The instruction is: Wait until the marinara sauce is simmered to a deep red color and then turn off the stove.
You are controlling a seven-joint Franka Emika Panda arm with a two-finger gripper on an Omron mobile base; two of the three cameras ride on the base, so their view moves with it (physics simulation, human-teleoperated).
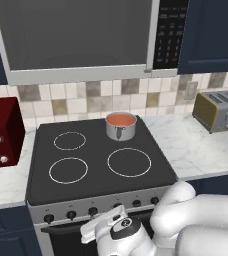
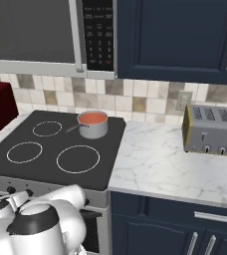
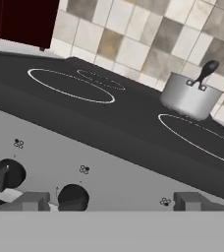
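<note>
Left base view: one saucepan | three stove rings | claw wide

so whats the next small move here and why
Probably hold and wait. The marinara sauce in the saucepan looks pale orange-red, not deep red. The open pincer already hangs in front of the stove knobs, with one knob between its fingertips, untouched.
</note>
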